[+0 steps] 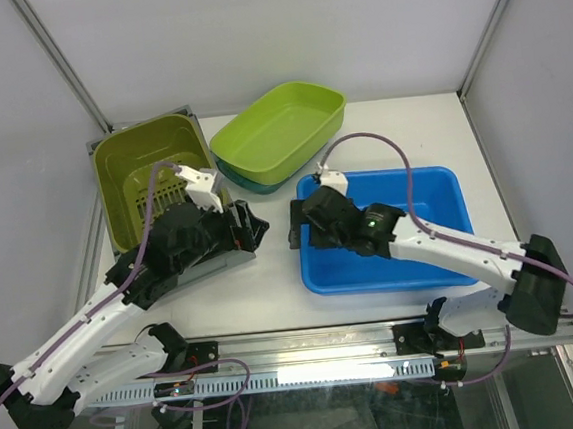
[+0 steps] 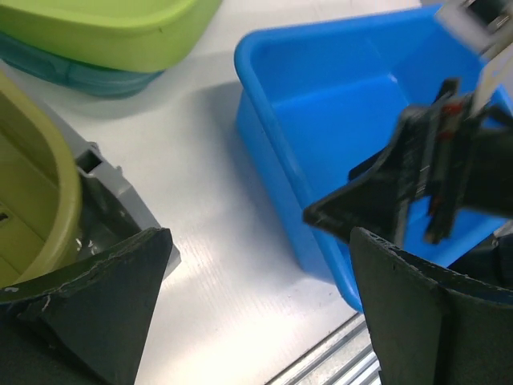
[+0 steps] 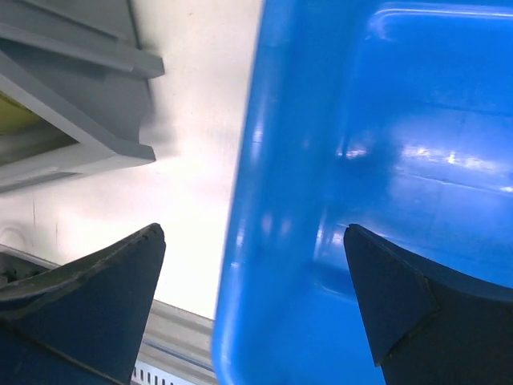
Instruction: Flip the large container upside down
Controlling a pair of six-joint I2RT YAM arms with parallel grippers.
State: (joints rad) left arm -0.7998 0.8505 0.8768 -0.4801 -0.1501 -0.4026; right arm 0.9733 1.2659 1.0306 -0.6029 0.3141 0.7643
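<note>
**Two sets of jaws gaping wide at the blue container's left wall**

Both arms are reaching in toward the large blue container (image 1: 434,207), which is sitting upright on the white counter (image 1: 379,126) with its open side facing up and nothing lying in it that I can see. I am using it as my landmark.

The right arm (image 1: 460,249) is stretching across the container's near part. Its jaws are standing wide at the left wall and gripping nothing. Through the right wrist camera I am seeing that wall running up between the two dark fingers (image 3: 96,297). One is hanging outside over the counter, the other over the blue floor inside. I cannot tell whether either is touching the plastic.

The left arm (image 1: 86,327) is coming in from the container's left. Its jaws are also spread wide and empty, hovering over the bare strip of counter just left of the container. From the left wrist camera I am looking across that strip at the container's left wall and, beyond it, at the right arm's dark wrist.

Left of the container, an olive basket (image 1: 146,161) is resting on a grey crate, tipped so that its opening is showing to the overhead camera. Behind the container's left corner, a lime green tub (image 1: 279,125) is sitting nested on a teal tub (image 1: 248,181).
</note>
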